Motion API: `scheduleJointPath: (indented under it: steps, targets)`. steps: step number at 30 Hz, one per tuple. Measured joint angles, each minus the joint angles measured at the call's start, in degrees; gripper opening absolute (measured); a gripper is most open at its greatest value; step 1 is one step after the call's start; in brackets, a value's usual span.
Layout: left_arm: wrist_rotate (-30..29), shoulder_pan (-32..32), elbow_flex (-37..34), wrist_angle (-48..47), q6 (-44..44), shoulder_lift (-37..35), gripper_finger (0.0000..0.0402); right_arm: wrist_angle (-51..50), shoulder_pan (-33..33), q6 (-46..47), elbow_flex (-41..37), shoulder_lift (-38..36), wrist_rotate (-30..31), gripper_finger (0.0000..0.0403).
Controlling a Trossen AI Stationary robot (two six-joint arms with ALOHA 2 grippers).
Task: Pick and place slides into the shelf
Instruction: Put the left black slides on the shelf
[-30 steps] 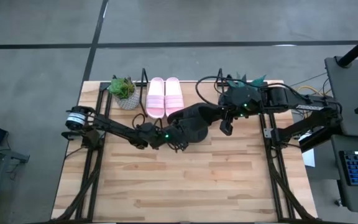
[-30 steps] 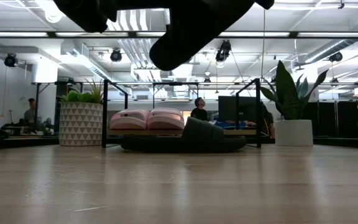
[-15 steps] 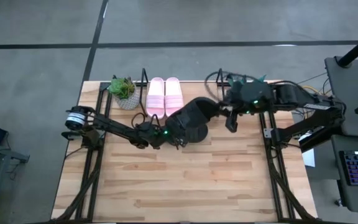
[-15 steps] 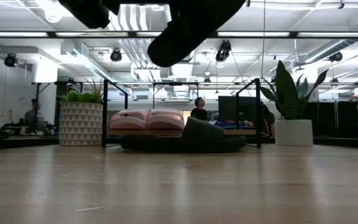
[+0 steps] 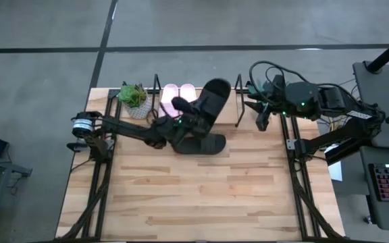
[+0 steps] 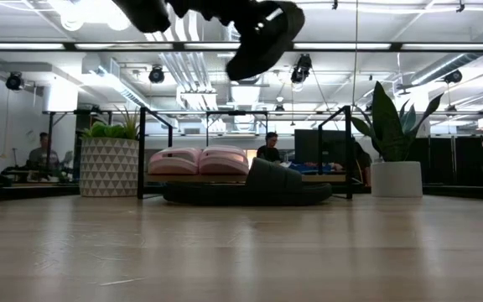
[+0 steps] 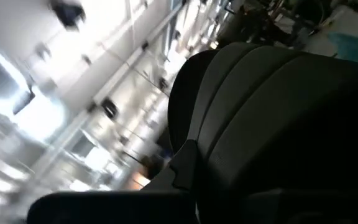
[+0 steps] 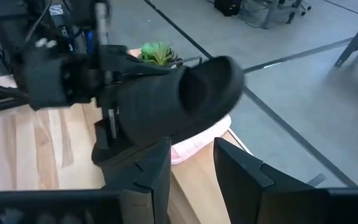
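The left gripper (image 5: 184, 121), clamped on a black slide (image 5: 209, 101), carries it above the desk's far edge toward the shelf (image 5: 238, 94), next lowering it beside the pink slides (image 5: 179, 90); the right gripper (image 5: 261, 118) waits empty, fingers parted.

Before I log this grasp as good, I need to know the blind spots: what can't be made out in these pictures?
- Left gripper: whether its fingers clamp the lifted black slide; the slide and arm cover them in the high view, and the slide fills the left wrist view.
- Pink slides: partly covered by the left gripper and arm from above.
- Second black slide: the arm overlaps it from above.
- Right gripper: open, empty.
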Motion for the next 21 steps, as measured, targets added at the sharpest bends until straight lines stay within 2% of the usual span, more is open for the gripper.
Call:
scheduleJointPath:
  steps: [5, 9, 11, 13, 17, 21]
  targets:
    - [-6.38, 4.59, 6.63, -18.16, -26.33, 0.0, 0.0, -0.02, -0.02, -1.78, -0.01, 0.52, 0.01, 0.0113]
    - [-7.09, 7.55, 13.48, -37.86, -44.25, 0.7, 0.0, -0.02, -0.02, -3.57, -0.09, 0.81, 0.0, 0.0112]
    - [-6.76, 8.52, 16.1, -43.54, -51.52, 2.05, 0.0, -0.04, -0.02, -4.05, -0.26, 0.79, 0.02, 0.0109]
    - [-6.59, 9.09, 17.68, -45.28, -55.42, 4.37, 0.0, -0.02, -0.03, -4.61, -0.53, 0.79, 0.02, 0.0106]
    - [-7.22, 9.87, 22.17, -45.0, -56.05, 11.16, 0.0, -0.12, -0.04, -4.82, -0.81, 0.79, 0.02, 0.01]
    - [-14.15, 10.5, 26.89, -49.41, -55.8, 17.25, 0.0, -1.16, -0.04, -4.81, -0.83, 0.77, 0.02, 0.0094]
